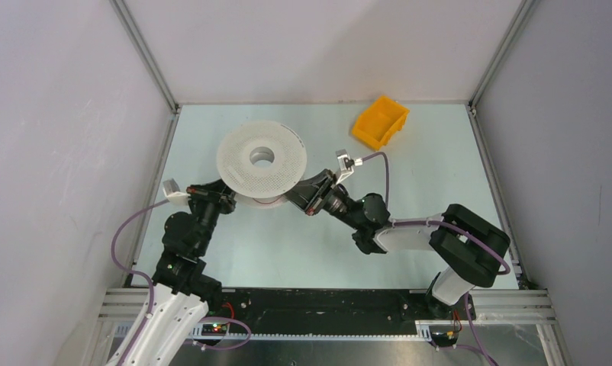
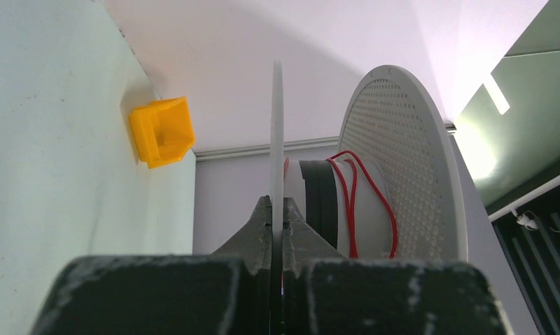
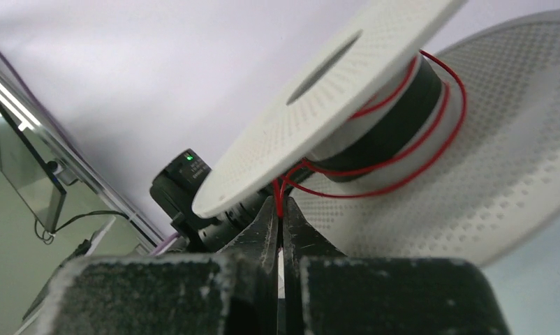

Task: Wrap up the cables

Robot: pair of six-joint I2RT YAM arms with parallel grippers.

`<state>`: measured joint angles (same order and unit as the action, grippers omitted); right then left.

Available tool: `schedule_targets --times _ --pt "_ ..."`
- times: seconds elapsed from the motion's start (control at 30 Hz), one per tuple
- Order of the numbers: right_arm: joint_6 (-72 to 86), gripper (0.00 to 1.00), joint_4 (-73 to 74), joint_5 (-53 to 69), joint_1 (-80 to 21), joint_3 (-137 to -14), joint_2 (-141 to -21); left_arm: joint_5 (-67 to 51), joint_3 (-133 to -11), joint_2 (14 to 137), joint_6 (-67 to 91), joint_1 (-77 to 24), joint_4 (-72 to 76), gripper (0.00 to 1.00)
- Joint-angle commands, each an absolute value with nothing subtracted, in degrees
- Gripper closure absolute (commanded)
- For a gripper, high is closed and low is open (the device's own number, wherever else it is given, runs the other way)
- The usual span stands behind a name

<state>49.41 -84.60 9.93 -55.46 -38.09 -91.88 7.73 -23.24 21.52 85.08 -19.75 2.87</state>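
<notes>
Count: 1 spool (image 1: 238,164), 2 flanges, 1 red cable (image 2: 352,209), 1 yellow bin (image 1: 379,122), 2 end effectors.

Left end effector (image 2: 277,209): jaws narrow, clamped on the rim of one thin flange (image 2: 277,125). That flange is edge-on, straight ahead of the fingertips. The second, perforated flange is off to the right of it. The hub (image 2: 319,202) sits between the two, with a dark band around it.

Right end effector (image 3: 278,209): jaws nearly closed, pinching the cable (image 3: 280,190) at the tips. The strand goes up from the fingertips and under the near flange rim to the hub.

Cable location: on the hub between the two flanges, in loose turns. At least two are visible and they stand slack off the core. One end is in the right end effector's grip.

Top view: the spool lies between the left end effector (image 1: 225,200) and the right end effector (image 1: 294,200), over the table (image 1: 288,252). The bin is beyond the right end effector, well apart from it, near the far edge of the table.
</notes>
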Motion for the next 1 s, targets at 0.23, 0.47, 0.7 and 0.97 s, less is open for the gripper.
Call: schedule_targets --times 0.23,0.47,0.7,0.97 --pt "46.38 1.0 -86.79 2.85 -57.82 -44.95 -92.09 8.91 -24.72 20.13 90.28 -19.79 10.55 1.0" --pt "38.62 1.0 -86.8 -9.79 -61.05 -48.9 -96.99 7.28 -25.36 21.8 92.84 -19.86 11.32 1.0" --pt "34.85 1.0 -83.14 -18.23 -63.24 -50.93 -100.78 7.64 -26.13 21.65 92.55 -19.86 11.31 1.0" --pt "29.01 1.0 -74.76 -31.13 -67.34 -53.51 -102.1 8.57 -25.97 21.88 92.45 -19.91 11.27 1.0"
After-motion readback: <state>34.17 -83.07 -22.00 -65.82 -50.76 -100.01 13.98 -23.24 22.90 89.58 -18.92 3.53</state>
